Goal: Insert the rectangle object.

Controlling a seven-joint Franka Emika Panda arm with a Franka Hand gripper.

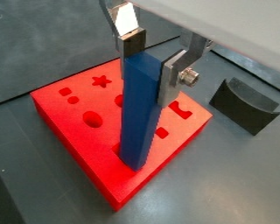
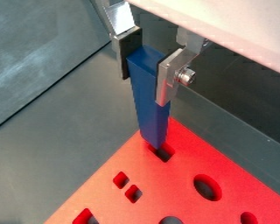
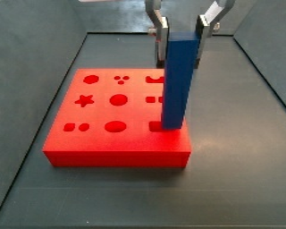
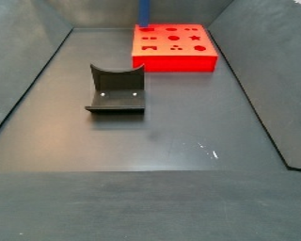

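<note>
The hand (image 3: 181, 25) grips the blue rectangle object (image 3: 179, 80) upright — tip at the red block's (image 3: 104, 134) top, to one side of the slot, unseated.

The gripper (image 3: 181, 27) is above the red block (image 3: 110, 134) – its blue bar (image 3: 179, 80) rises there; the fixture (image 4: 116, 91) stands well apart on open bench (image 4: 179, 151).

The end effector (image 3: 181, 27) hangs upright from above, its two silver fingers (image 1: 174, 72) pointing straight down, clamped on the upper end of the blue rectangle object (image 3: 179, 80); dark pads press its opposite faces in both wrist views.
</note>
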